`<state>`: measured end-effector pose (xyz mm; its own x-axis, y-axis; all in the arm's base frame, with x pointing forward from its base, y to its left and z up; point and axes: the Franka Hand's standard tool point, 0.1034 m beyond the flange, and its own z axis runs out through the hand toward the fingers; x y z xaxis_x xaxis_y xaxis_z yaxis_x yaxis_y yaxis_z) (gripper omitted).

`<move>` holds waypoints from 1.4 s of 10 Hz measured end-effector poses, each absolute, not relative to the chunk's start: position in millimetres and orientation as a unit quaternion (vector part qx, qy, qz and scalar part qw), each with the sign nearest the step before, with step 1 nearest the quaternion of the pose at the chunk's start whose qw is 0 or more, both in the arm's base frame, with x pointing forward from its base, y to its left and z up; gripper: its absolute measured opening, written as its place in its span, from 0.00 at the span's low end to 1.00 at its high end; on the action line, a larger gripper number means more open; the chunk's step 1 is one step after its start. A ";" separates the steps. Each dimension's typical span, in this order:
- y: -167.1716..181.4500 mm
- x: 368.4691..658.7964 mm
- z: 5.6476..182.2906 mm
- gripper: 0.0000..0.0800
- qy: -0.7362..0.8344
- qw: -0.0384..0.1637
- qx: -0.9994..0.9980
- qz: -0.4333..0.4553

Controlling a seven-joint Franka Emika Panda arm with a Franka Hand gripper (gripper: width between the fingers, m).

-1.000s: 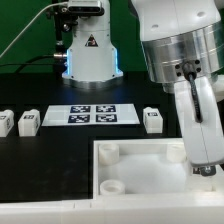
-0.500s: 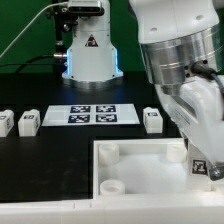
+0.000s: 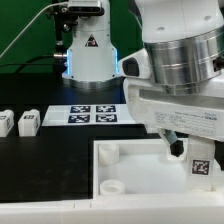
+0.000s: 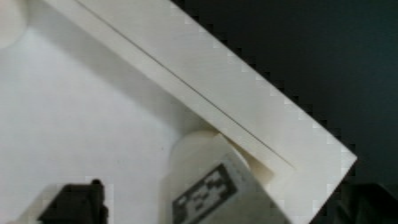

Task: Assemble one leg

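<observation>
The leg [image 3: 200, 163], a small white plastic block with a black-and-white square tag, stands roughly upright over the tabletop's [image 3: 130, 170] corner on the exterior view's right; its upper end is hidden under the gripper [image 3: 185, 148]. The jaws do not clamp it; the wrist view blurs the smooth white tray wall [image 4: 214, 90] and the tagged leg [image 4: 214, 190]. Two more legs [image 3: 28, 123] lie beside the marker board [image 3: 92, 115].

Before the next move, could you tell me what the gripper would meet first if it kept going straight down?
Most likely the large white tray-like piece, by its near corner at the exterior view's right. The gripper hangs just over it, with a tagged leg at its tip; depth is unclear.
</observation>
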<state>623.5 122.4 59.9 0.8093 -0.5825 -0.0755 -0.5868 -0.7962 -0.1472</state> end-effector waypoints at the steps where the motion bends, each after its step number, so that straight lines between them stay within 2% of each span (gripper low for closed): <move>1: 127.8 624.5 62.6 0.81 0.229 0.065 -0.971 -0.001; 3: 126.8 624.6 62.0 0.81 0.180 0.065 -0.981 -0.004; 4: 128.0 624.3 61.9 0.64 0.206 0.066 -0.976 -0.002; 5: 128.3 624.2 61.7 0.64 0.213 0.067 -0.975 -0.001; 6: 126.9 622.3 60.3 0.47 0.246 0.066 -0.967 0.005; 7: 124.7 621.0 59.1 0.37 0.288 0.064 -0.955 0.010; 11: 130.1 624.5 63.3 0.37 0.518 0.070 -0.852 0.035; 14: 130.5 629.9 60.1 0.37 0.698 0.087 -0.708 0.060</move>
<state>629.9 130.5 60.1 0.0186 -0.9784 -0.2059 -0.9992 -0.0106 -0.0397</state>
